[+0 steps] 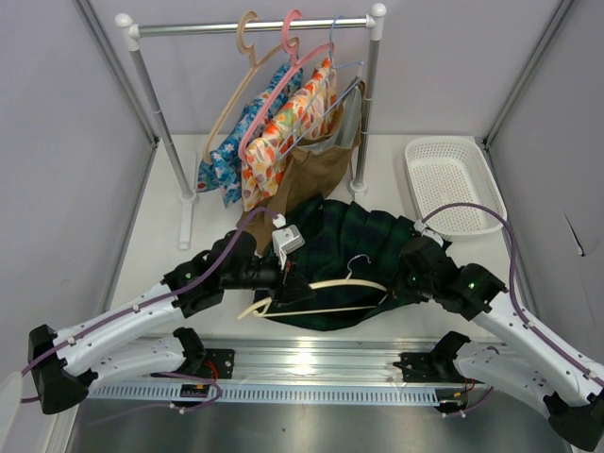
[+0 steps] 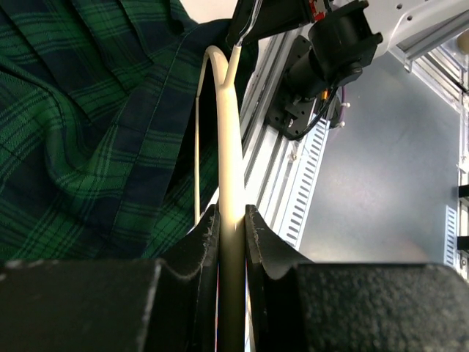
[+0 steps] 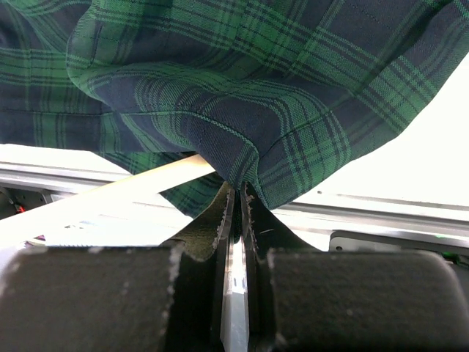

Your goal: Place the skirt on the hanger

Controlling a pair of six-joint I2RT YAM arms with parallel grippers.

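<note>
Two grippers engaged, left gripper (image 2: 231,220) clamped around the hanger (image 2: 228,132), right gripper (image 3: 236,199) apparently pinching a fold of the skirt (image 3: 242,66), hanger lying across the skirt's near edge.

Hidden bits and cut-off bits

From above, the left arm (image 1: 226,264) covers part of the hanger (image 1: 321,285), and the skirt (image 1: 354,250) hides the bottom of the brown cloth (image 1: 316,179). In both wrist views the skirt and the hanger run off the edges.
</note>
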